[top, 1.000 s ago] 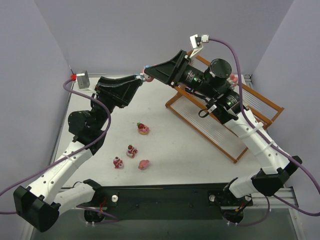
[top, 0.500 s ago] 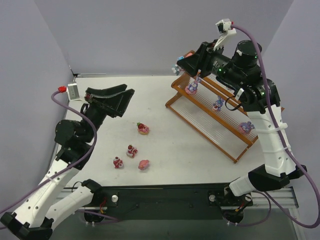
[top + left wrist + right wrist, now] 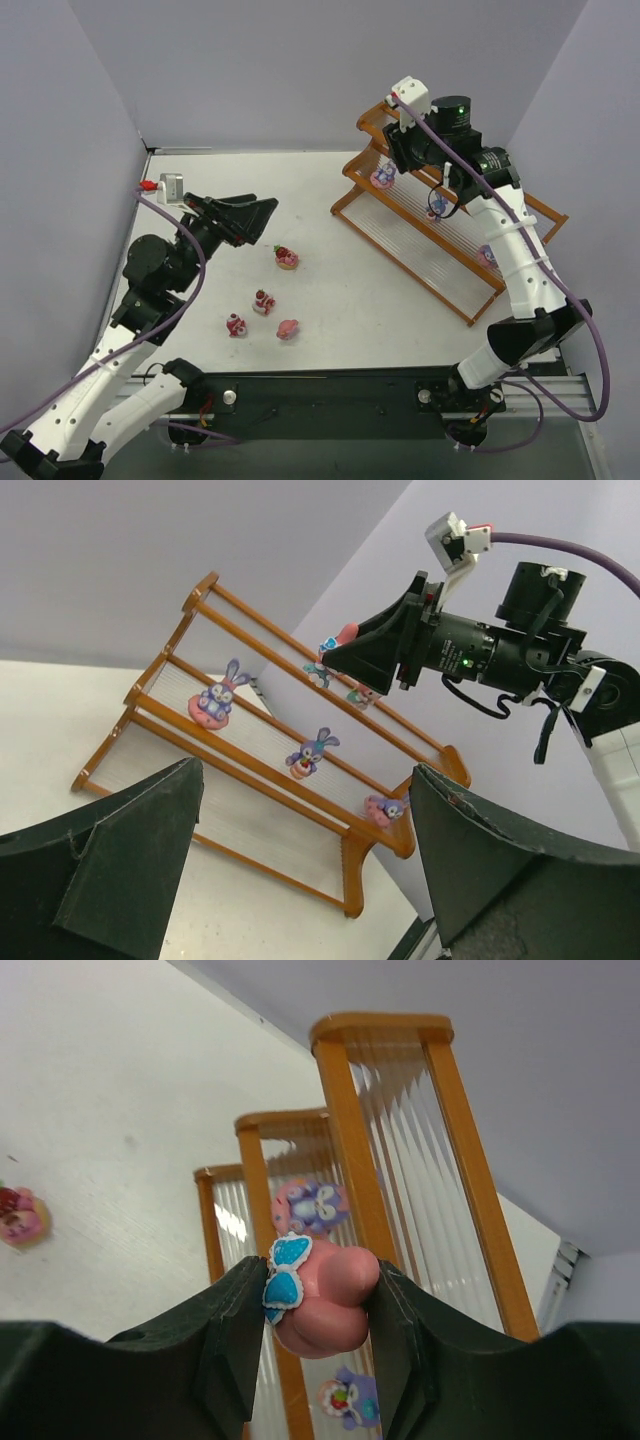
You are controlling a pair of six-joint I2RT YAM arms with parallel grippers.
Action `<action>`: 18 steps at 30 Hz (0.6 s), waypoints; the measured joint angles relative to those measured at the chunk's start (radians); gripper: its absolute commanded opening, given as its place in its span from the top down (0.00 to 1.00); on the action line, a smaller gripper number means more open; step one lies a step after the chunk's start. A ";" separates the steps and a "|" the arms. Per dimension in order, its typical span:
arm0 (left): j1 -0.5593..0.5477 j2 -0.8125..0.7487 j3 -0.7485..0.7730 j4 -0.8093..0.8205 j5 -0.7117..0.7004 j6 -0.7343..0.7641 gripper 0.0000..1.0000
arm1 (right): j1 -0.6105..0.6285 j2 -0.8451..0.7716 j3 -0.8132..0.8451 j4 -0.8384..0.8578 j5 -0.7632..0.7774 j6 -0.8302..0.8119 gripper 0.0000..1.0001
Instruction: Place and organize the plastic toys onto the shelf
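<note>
My right gripper point(image 3: 315, 1295) is shut on a pink toy with a blue bow point(image 3: 335, 1310), held in the air by the left end of the orange-brown shelf point(image 3: 350, 1140). From the left wrist view that toy point(image 3: 345, 633) sits at the right gripper's tip above the shelf's point(image 3: 250, 770) top tier. Three bunny toys stand on the middle tier point(image 3: 383, 177) point(image 3: 437, 207) point(image 3: 488, 255). Several red and pink toys lie on the table point(image 3: 287, 257) point(image 3: 264, 301) point(image 3: 236, 325) point(image 3: 288, 328). My left gripper point(image 3: 250, 215) hangs open and holds nothing, above the table toys.
The shelf point(image 3: 343, 200) runs diagonally across the table's back right, close to the right wall. Two more small toys point(image 3: 318, 670) point(image 3: 362, 693) rest on its top tier. The black base rail point(image 3: 330, 390) spans the near edge. Walls close off the left, back and right.
The two grippers met at the back centre with the pink toy between them. The left gripper opened and drew back left. The right arm swung the toy over to the shelf.
</note>
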 measured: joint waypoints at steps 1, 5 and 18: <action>0.000 0.005 -0.005 -0.004 0.003 0.000 0.06 | -0.011 0.002 -0.032 0.017 0.011 -0.032 1.00; 0.000 0.015 -0.018 -0.012 0.010 -0.001 0.06 | -0.058 0.005 -0.114 0.061 0.013 -0.140 1.00; 0.000 0.016 -0.045 -0.013 0.016 -0.015 0.06 | -0.136 0.030 -0.119 0.209 -0.067 -0.237 1.00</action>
